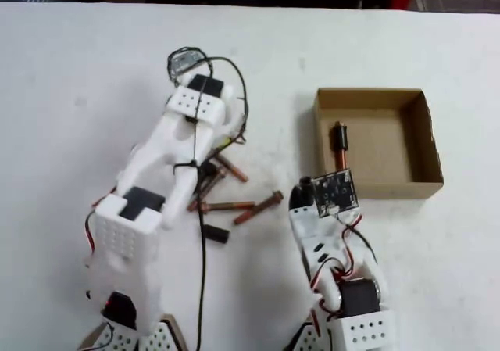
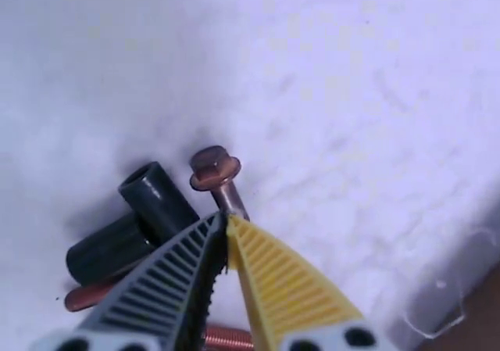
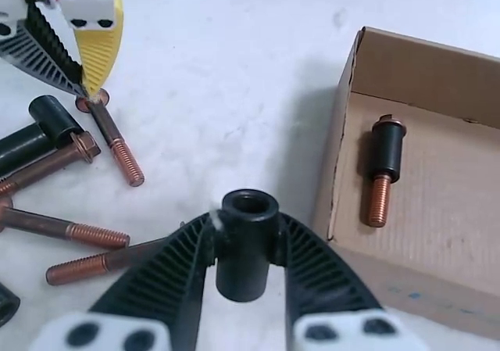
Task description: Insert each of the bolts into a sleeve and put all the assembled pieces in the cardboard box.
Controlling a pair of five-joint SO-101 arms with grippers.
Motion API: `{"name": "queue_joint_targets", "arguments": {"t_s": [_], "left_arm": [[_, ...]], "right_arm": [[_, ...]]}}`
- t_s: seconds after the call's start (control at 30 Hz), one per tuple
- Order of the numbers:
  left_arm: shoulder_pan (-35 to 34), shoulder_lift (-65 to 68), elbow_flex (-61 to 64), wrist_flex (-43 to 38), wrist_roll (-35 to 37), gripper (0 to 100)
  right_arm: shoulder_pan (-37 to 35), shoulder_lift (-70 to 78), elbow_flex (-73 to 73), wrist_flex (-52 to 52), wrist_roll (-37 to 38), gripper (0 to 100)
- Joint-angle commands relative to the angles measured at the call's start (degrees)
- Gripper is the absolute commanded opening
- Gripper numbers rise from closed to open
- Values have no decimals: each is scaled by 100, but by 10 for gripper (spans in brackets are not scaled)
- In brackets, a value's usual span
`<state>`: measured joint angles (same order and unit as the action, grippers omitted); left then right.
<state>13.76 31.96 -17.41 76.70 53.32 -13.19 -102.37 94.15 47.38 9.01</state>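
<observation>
White tabletop (image 1: 70,93) is stretching under both arms, with a dark strip of room showing along its far edge. On the right side a cardboard box (image 1: 432,144) is sitting open, and one assembled piece (image 3: 384,171), a copper bolt pushed through a black sleeve, is lying flat on its floor near the wall that faces the arms. The right gripper (image 3: 244,226) is hovering just outside that wall, above the table, and its black fingers are clamping a black sleeve (image 3: 244,249) between them, the sleeve's open bore pointing away from the wrist. To the left, the left gripper (image 2: 225,226) is reaching down into the scatter of parts in the middle of the table; its grey and yellow fingers are pressing together, empty, just over the shank of a copper bolt (image 2: 215,170), near the flanged head, while the threaded end is pointing towards the right arm. Two empty sleeves (image 2: 156,198) are lying right beside that bolt, touching one another. Several loose bolts (image 1: 234,207) are lying crossed between the two arms, and another short sleeve (image 1: 216,234) is resting close to them, nearer the arm bases.
</observation>
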Motion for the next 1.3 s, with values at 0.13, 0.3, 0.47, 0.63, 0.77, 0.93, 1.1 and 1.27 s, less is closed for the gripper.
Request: {"name": "queue_joint_targets", "arguments": {"t_s": [0.13,0.3,0.47,0.63,0.77,0.93,1.1,1.27], "left_arm": [[66,-391,-53,-132,9,28],[92,-444,-62,-18,-70,27],[110,-479,-123,404,-1099,28],[13,-629,-774,1240,-1591,29],[31,-532,-949,1371,-1591,131],[57,-224,-949,1371,-1582,320],[57,259,-1002,1055,-1582,278],[57,514,-1002,818,-1582,194]], "right_arm": [[-4,-75,-44,13,114,24],[-4,-75,-44,13,114,24],[-4,-75,-44,13,123,24],[-4,-75,-44,13,123,24],[-4,-75,-44,13,132,24],[-4,-75,-44,13,132,24],[-4,-75,-44,13,132,24],[-4,-75,-44,13,141,24]]}}
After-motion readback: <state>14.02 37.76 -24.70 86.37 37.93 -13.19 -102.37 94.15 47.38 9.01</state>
